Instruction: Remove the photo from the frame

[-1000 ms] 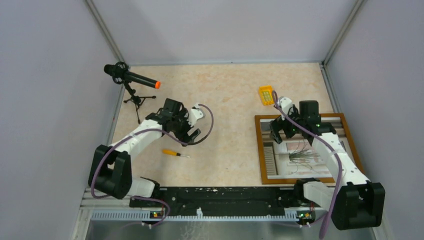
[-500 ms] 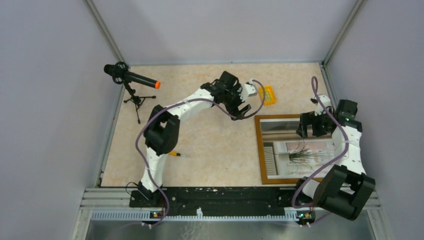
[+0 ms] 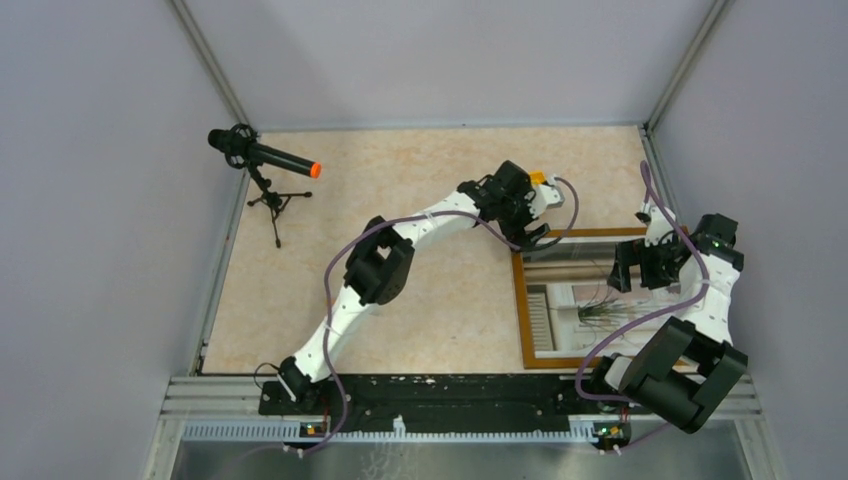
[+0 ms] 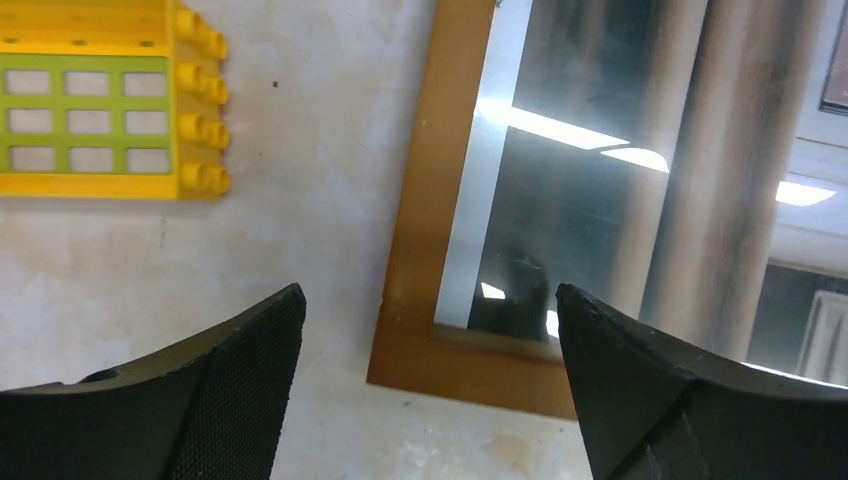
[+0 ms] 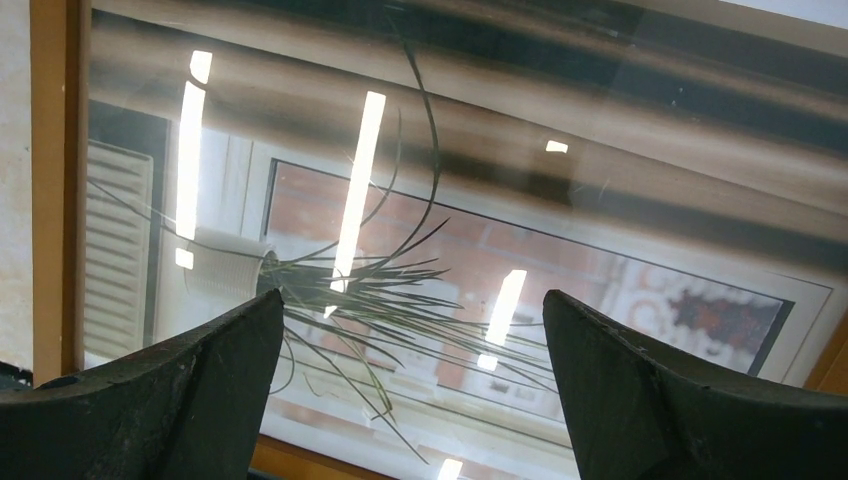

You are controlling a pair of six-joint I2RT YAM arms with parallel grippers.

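left gripper [image 4: 428, 295] moved to frame [image 4: 418, 200] corner, right gripper [image 5: 412, 297] over photo [image 5: 600, 220], both spread wide

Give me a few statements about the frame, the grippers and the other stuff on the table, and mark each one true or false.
1. The frame lies face up with the photo in it. True.
2. The left gripper is shut on the frame's corner. False: it is open over that corner, gripping nothing.
3. The right gripper is open above the photo. True.
4. The yellow brick lies on the frame's glass. False: it lies on the table, apart from the frame.
5. The microphone stands at the table's right edge. False: it stands at the far left.
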